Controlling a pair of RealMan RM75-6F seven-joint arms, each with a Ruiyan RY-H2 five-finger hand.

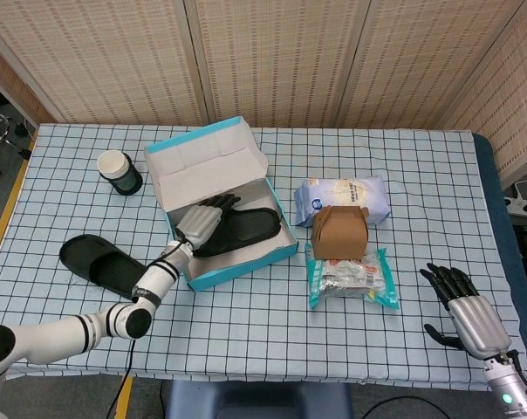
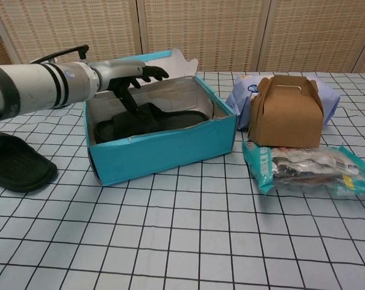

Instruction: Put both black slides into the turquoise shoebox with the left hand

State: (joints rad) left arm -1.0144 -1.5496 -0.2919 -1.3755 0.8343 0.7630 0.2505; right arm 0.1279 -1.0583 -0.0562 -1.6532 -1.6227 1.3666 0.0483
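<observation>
slide number one [image 1: 242, 229] is lying inside the turquoise shoebox [image 1: 246, 265], lengthwise along it. the left hand [image 1: 204, 219] is hovering above it, fingers spread, gripping nothing. the second black slide [image 1: 100, 264] is waiting on the table to that hand's left, near its arm, long axis slanting. the right hand [image 1: 464, 307] is idling open, well apart.

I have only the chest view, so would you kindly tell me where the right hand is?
Observer: The right hand is over the table's near right corner, fingers spread, holding nothing.
Operator: Thank you. Is anything standing left of the shoebox, towards the back?
Observer: Yes, a cup stands there, apart from the box.
Operator: And the outer slide, cut off at my frame's edge?
Observer: It lies wholly on the table, well inside the left edge.
</observation>
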